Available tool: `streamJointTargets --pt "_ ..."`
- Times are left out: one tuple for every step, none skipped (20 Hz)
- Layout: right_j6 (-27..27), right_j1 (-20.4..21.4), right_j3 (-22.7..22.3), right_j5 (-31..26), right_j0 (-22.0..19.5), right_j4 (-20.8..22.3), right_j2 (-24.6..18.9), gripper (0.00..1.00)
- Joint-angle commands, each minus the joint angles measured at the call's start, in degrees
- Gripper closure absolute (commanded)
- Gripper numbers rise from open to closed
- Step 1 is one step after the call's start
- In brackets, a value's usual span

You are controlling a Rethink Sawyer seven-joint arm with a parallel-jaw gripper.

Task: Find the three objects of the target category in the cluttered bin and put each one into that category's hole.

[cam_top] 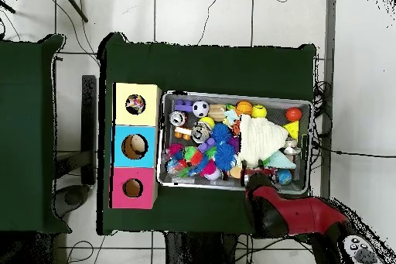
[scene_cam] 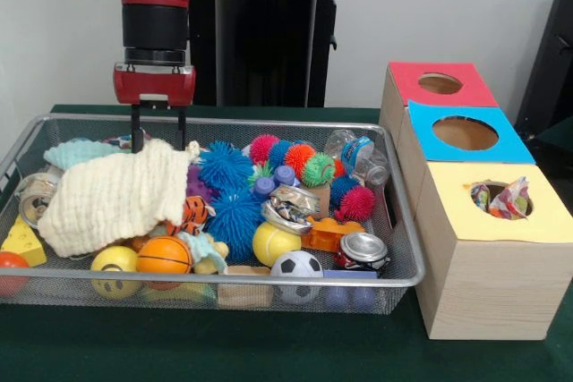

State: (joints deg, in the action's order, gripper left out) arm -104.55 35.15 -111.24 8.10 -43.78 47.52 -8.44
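Printed cloth (scene_cam: pixel 501 199) bunched in yellow hole (scene_cam: pixel 504 196), poking upward.

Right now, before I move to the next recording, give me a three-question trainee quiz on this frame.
1. True or false: printed cloth already shows in the yellow-panelled hole.
2. The gripper hangs over the basket above which item: A) soccer ball, B) cream waffle cloth, C) crushed can?
3. Which colour panel sits between the red panel and the yellow panel?

Key: 1 true; 2 B; 3 blue.
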Motion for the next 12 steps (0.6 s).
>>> streamJointTargets --pt "-7.6 -4.6 -0.4 2.5 0.5 -0.7 3.3 0.00" --pt "-7.5 -5.2 -0.2 2.8 0.3 -0.6 3.3 0.00" --pt "-7.4 -5.4 -0.2 2.9 0.2 -0.6 3.4 0.00" --pt "-7.3 -5.1 -0.4 2.5 -0.1 -0.6 3.2 0.00" --pt "-7.2 -4.5 -0.8 2.1 -0.2 -0.6 3.1 0.00" --pt "-7.2 -3.4 -1.4 1.4 -0.2 -0.8 2.9 0.00" --pt "-7.2 -2.1 -2.2 0.9 -0.2 -1.0 2.7 0.00" --pt "-7.2 -0.6 -2.9 0.1 -0.1 -1.3 2.4 0.00" --pt "-7.3 0.3 -3.4 -0.1 0.4 -1.7 2.6 0.00" --pt "-7.2 1.2 -3.6 -0.4 0.7 -1.8 2.5 0.00" --pt "-7.2 1.3 -3.6 -0.4 0.9 -1.9 2.5 0.00" --pt "-7.2 1.0 -3.3 -0.2 1.0 -1.9 2.7 0.00"
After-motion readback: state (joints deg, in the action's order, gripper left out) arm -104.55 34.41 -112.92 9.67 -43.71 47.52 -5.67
